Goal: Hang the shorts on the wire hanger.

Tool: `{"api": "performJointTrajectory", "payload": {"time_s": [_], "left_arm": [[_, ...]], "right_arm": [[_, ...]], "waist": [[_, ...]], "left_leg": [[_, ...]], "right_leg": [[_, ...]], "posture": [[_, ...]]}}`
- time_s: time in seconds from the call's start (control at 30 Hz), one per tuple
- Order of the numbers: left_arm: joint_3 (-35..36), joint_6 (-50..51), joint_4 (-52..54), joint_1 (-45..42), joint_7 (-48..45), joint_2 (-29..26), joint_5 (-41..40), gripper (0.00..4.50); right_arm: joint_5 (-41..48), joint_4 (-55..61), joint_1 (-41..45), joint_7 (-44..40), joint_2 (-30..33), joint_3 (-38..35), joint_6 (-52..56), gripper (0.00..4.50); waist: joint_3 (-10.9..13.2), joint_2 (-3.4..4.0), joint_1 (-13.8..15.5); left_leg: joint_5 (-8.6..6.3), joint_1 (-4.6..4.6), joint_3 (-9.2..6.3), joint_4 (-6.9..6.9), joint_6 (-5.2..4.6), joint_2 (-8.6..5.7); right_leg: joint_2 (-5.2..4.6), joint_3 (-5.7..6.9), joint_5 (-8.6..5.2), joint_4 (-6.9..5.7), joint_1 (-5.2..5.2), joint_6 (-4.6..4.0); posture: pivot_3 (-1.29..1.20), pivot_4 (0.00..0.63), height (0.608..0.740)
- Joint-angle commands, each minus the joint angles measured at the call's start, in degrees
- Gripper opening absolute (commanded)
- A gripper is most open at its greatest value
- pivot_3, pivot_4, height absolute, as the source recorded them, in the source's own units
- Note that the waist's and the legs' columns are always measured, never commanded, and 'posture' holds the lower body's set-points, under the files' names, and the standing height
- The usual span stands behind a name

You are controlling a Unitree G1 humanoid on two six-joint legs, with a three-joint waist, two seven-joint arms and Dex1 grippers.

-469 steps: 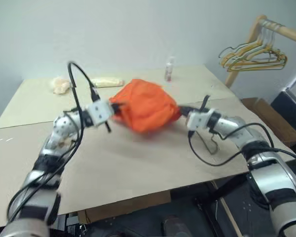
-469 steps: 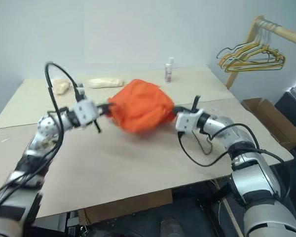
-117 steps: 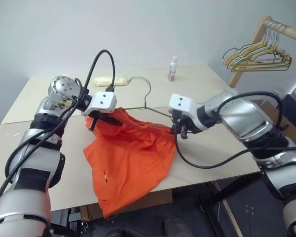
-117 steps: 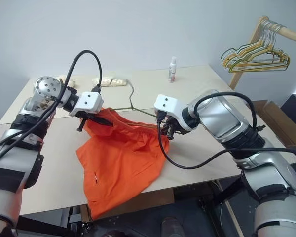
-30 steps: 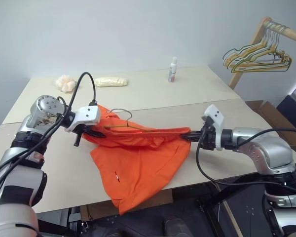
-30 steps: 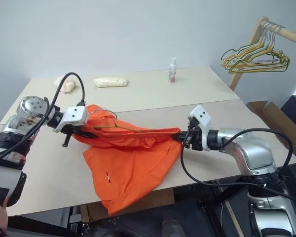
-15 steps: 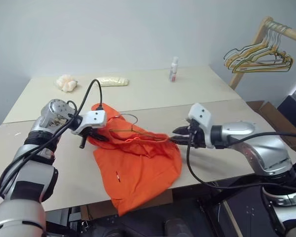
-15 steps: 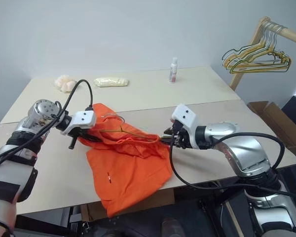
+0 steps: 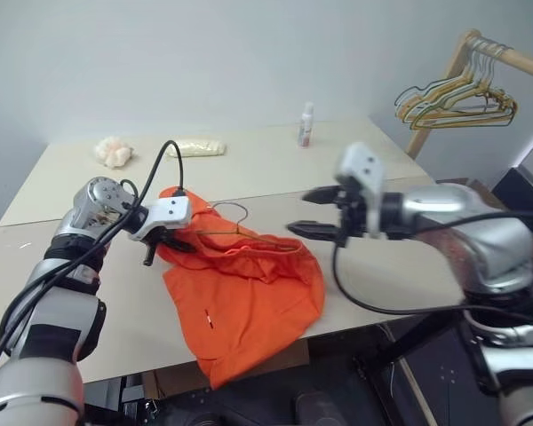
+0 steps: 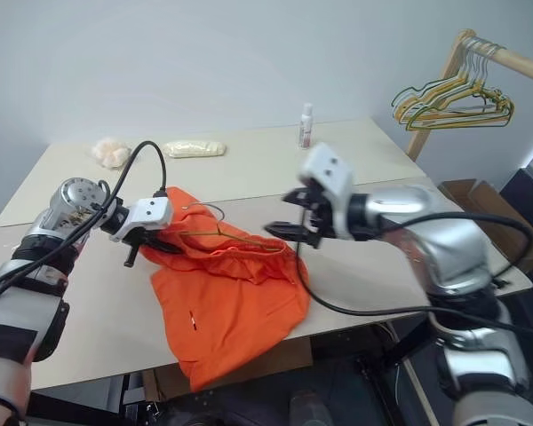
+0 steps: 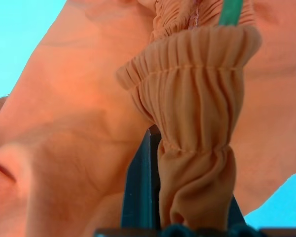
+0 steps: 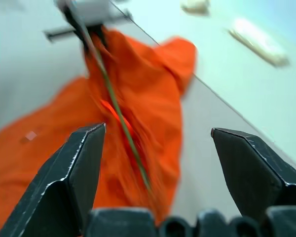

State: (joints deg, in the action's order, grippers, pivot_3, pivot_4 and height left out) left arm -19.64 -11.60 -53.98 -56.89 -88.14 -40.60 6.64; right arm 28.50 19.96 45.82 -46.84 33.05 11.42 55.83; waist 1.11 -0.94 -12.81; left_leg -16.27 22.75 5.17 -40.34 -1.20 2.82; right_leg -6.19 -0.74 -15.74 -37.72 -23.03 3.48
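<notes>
The shorts [image 9: 244,293] lie crumpled on the tabletop [image 9: 382,266] toward its near edge, their lower part spilling over that edge and hanging down, while the gathered waistband end is lifted at the left. The left gripper [image 9: 173,240] is clamped on that waistband; in the left wrist view the ruched orange band bunches between its dark fingers [image 11: 140,187], with a thin green-grey wire running in above the bunch. The wire hanger [image 9: 240,232] lies with the upper part of the shorts, its small hook [image 9: 234,209] sticking up just behind the fabric and one long wire side running along the waistband toward the right. The right gripper [image 9: 313,211] hovers above the tabletop just past the right end of the shorts, its two black fingers [image 12: 74,173] spread wide with nothing between them; its wrist view looks down on the orange fabric and the thin wire crossing it. Toward the far edge of the tabletop stand a small white bottle [image 9: 306,124], a pale flat packet [image 9: 194,148] and a crumpled pale lump [image 9: 112,152]. Beyond the right edge, a wooden rack [image 9: 480,55] carries bunched yellow, green and dark hangers [image 9: 457,102].
</notes>
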Motion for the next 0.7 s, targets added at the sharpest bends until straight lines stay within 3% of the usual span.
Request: {"api": "performJointTrajectory", "payload": {"time_s": [0.03, 0.23, 0.33, 0.7], "left_arm": [[1.6, -0.6, 0.2, -2.3, 0.0, -0.2, -0.1, 0.0], [2.0, -0.7, 0.7, -2.1, -0.5, -0.2, -0.2, 0.0], [2.3, -0.5, 1.2, -2.0, -0.8, -0.5, -0.4, 0.0], [3.5, 0.2, 3.1, -1.1, -1.0, -0.9, -1.3, 0.0]], "right_arm": [[-2.9, -3.8, 3.8, 1.4, -4.7, 5.9, -1.5, 3.98], [-9.2, -14.6, 6.1, 1.9, -11.8, 13.3, -6.0, 3.98], [-12.1, -18.8, 6.4, 2.1, -13.4, 15.0, -8.8, 3.48], [-14.1, -20.1, 5.1, -2.2, -13.6, 12.9, -15.5, 0.03]], "waist": [[0.0, -0.02, -0.2], [0.0, -0.03, -0.1], [0.0, -0.04, -0.3], [0.0, -0.04, -0.4]], "left_leg": [[0.0, 0.05, -0.01, -0.01, 0.0, -0.01], [0.02, 0.19, -0.11, -0.09, 0.03, -0.04], [0.02, 0.18, -0.11, -0.09, 0.04, -0.04], [0.02, 0.17, -0.12, -0.08, 0.04, -0.03]], "right_leg": [[0.0, 0.01, 0.0, 0.01, -0.01, 0.0], [-0.02, 0.06, 0.01, 0.05, -0.03, 0.01], [-0.02, 0.05, 0.01, 0.03, -0.04, 0.0], [-0.02, 0.05, 0.01, 0.01, -0.04, 0.01]], "posture": [[-0.19, 0.0, 0.74], [-0.18, 0.0, 0.74], [-0.17, 0.0, 0.74], [-0.16, 0.0, 0.74]]}}
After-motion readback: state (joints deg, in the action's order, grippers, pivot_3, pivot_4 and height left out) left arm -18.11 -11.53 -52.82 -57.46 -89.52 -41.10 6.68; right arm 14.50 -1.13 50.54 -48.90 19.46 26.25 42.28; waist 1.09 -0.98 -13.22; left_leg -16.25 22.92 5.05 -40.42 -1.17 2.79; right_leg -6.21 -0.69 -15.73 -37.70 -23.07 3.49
